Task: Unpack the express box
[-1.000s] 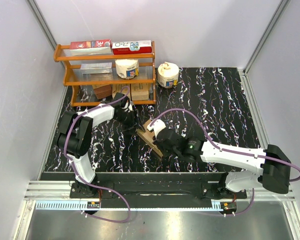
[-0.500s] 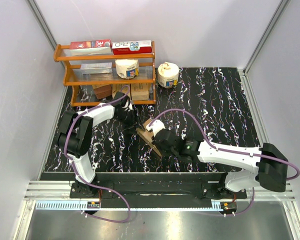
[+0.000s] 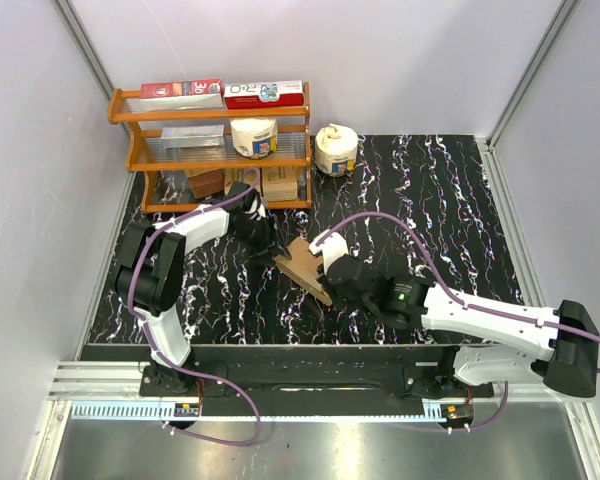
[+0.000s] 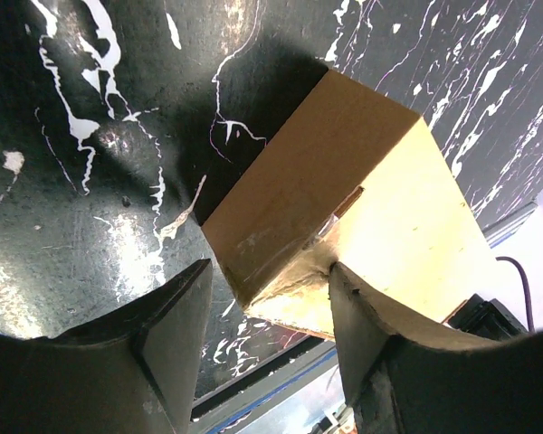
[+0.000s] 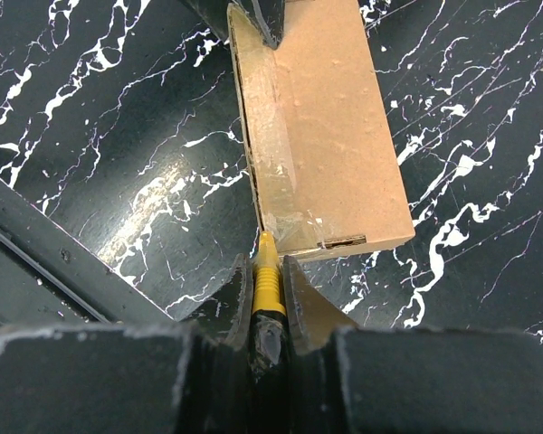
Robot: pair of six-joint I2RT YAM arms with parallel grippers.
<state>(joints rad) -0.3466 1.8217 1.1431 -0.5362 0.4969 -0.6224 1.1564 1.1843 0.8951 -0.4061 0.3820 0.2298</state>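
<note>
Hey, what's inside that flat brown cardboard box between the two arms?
Nothing inside shows. The flat brown cardboard box is closed, with clear tape on its seam, so any contents are covered. The right claw holds a yellow-and-black tool at its near corner.

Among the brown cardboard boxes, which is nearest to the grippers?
The long, flat express box on the table, between the left gripper and right gripper; the smaller squarish boxes stand in the shelf, lowest level.

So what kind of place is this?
Probably a robot test booth: plain white walls enclose a marbled table, a left arm and right arm are bolted at its near edge, and the wooden shelf of cartons looks staged.
</note>
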